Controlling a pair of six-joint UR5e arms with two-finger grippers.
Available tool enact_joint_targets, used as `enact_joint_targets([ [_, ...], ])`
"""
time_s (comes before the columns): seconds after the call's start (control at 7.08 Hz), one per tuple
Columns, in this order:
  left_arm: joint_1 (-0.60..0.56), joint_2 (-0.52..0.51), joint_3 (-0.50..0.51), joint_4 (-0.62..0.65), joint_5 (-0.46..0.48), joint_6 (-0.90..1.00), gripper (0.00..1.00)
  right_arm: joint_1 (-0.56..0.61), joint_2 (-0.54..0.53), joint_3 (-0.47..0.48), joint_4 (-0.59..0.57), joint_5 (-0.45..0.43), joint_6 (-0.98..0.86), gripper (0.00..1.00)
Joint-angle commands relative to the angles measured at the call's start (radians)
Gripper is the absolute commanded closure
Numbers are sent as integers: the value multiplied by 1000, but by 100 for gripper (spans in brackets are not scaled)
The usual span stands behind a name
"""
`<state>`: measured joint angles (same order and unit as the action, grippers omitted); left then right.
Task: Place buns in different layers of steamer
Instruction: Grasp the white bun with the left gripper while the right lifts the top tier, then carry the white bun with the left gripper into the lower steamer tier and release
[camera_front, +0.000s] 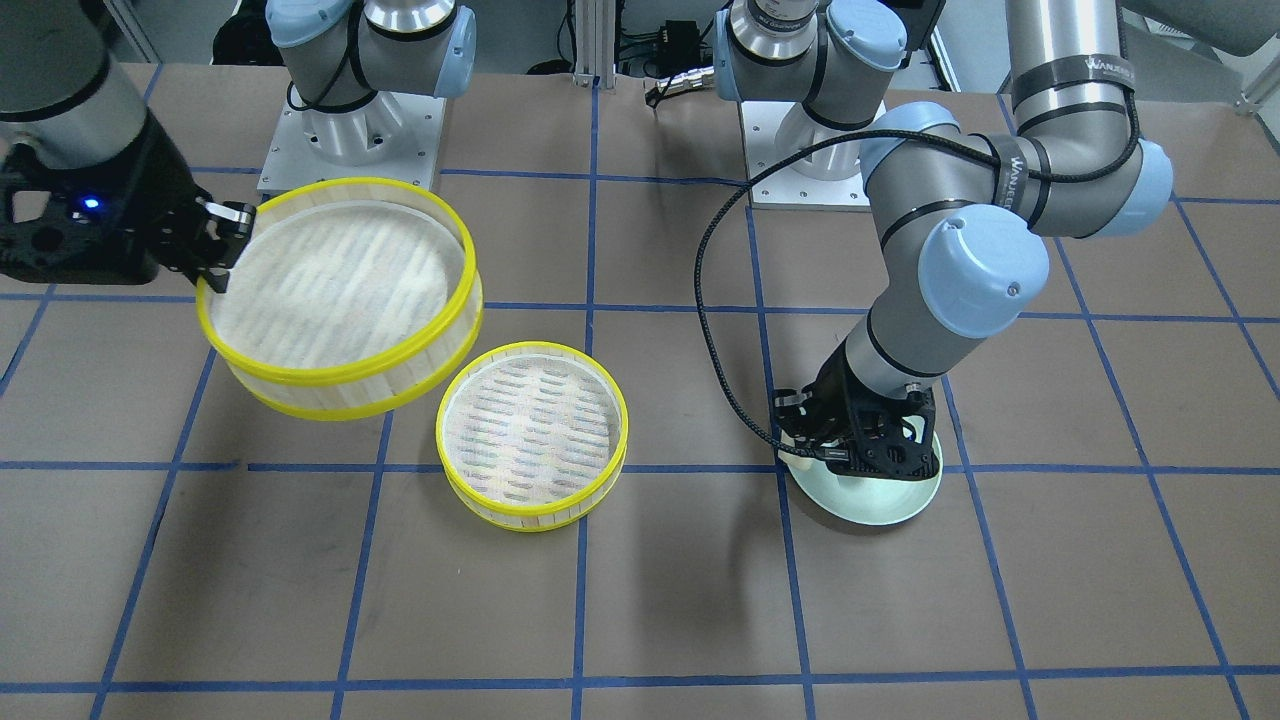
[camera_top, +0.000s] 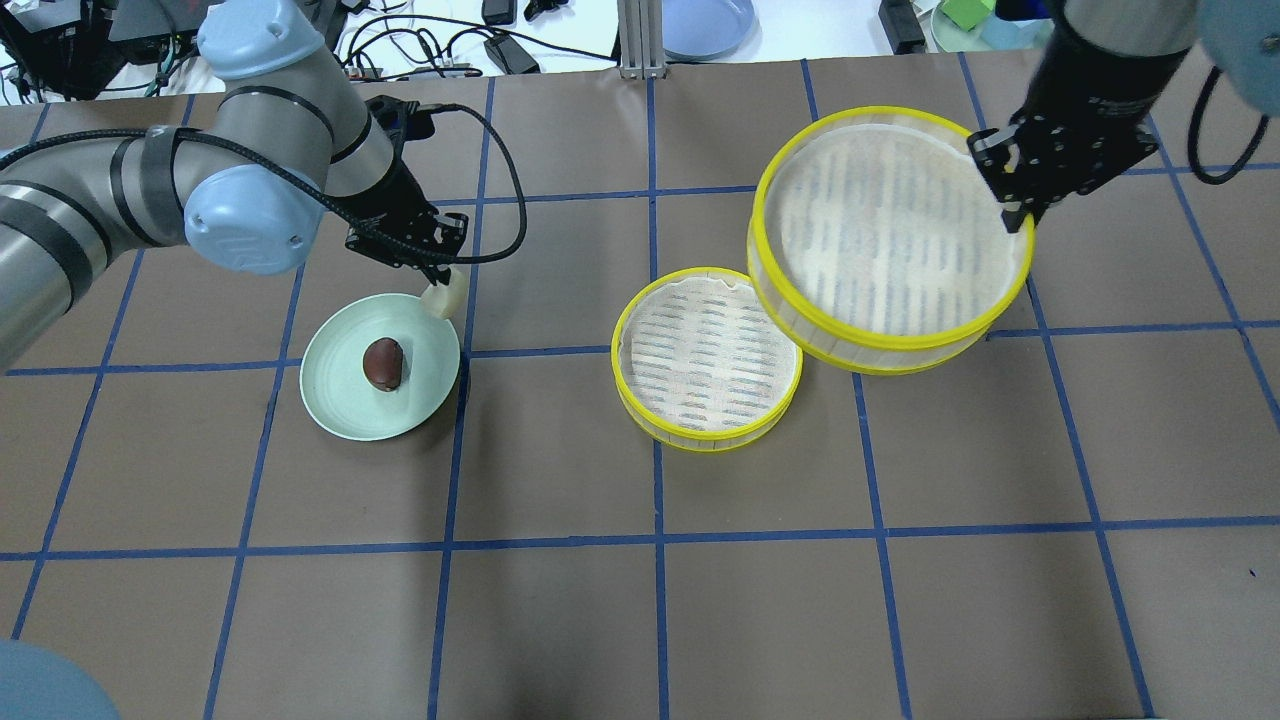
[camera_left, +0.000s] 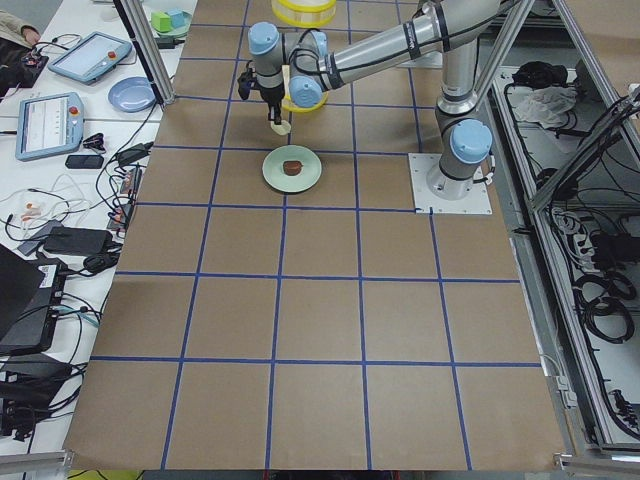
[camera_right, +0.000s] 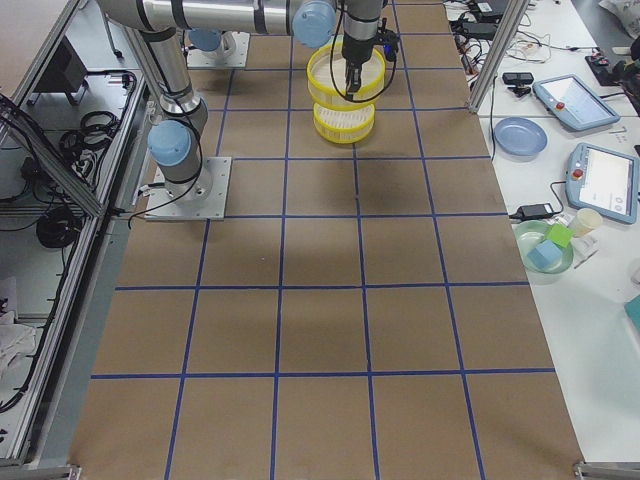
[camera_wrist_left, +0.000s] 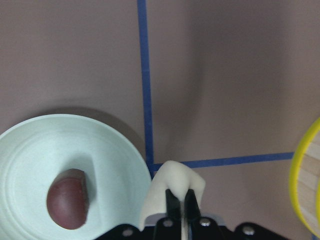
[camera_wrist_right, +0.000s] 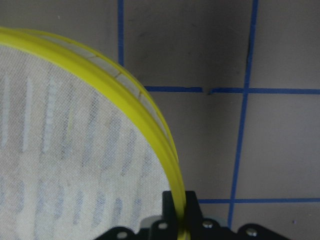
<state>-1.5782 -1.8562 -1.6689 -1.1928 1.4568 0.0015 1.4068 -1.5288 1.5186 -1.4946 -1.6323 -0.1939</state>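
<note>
The pale cream blocky toy bun hangs pinched in the left gripper, long axis roughly upright, over the 1 o'clock rim of the pale green plate. The dark reddish-brown egg-shaped bun lies mid-plate, axis 12-to-6. The right gripper, clamped on its rim, holds one yellow-rimmed slatted steamer tray aloft and tilted. This probably keeps the twin tray on the table open for the bun.

Front-facing view: left arm hides brown bun; wrist view crops plate.

Green plate on blue-taped brown table; apparently a blue dish beyond.
</note>
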Motion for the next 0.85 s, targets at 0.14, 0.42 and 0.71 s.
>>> enact_joint_targets([
  [0.14, -216, -37, 101, -4, -21, -425, 100, -169, -25, 3, 42, -47, -208, 84],
  [0.42, -319, -95, 106, 76, -49, -619, 100, -172, -25, 9, 48, -55, -265, 84],
  [0.71, -373, -158, 97, 154, -56, -702, 62, -170, -27, 11, 50, -54, -263, 83],
])
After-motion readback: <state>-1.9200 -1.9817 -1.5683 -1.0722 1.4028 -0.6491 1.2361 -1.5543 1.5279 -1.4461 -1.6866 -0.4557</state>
